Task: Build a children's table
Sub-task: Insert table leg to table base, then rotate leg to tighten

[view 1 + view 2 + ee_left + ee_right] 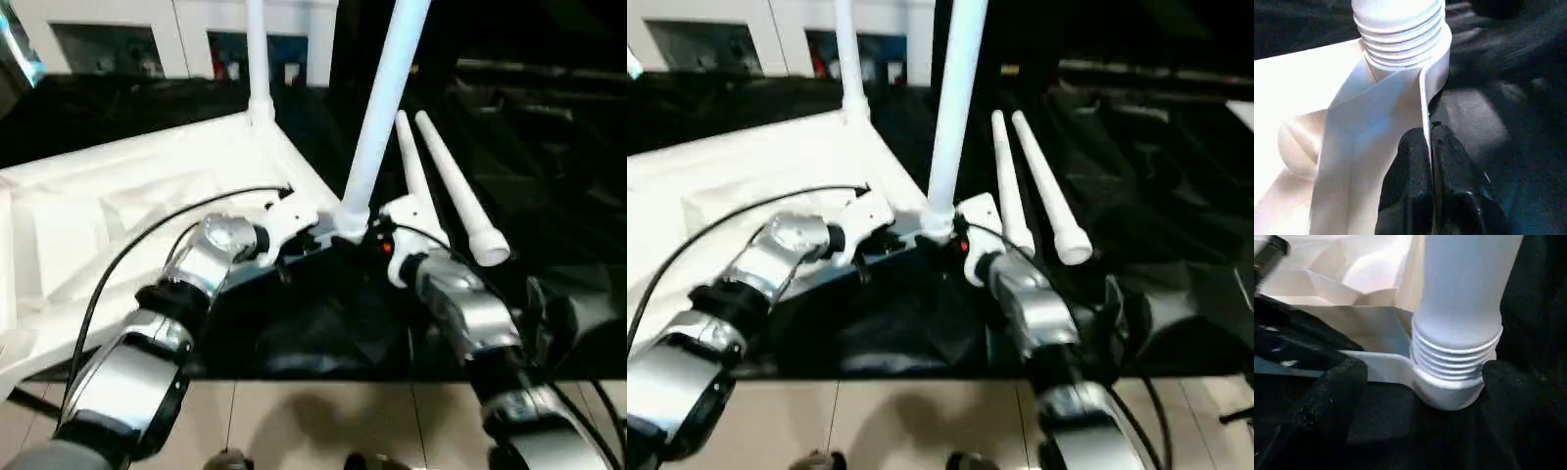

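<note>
Low over the tabletop [118, 196], left gripper [1429, 147] pinches its rim; right gripper [1420, 382] (fingers spread) flanks the leg [377, 127].

black cloth [323, 333] under work | white cabinets [118, 29] behind | tiled floor [313, 421]

White table top [118, 196] w/ white legs [377, 117], black jaws, silver forearms [470, 304].

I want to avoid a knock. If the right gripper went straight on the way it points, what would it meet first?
Most likely the threaded base of the upright leg, which sits in the corner socket right between the right gripper's open fingers. Depth is hard to judge.
</note>
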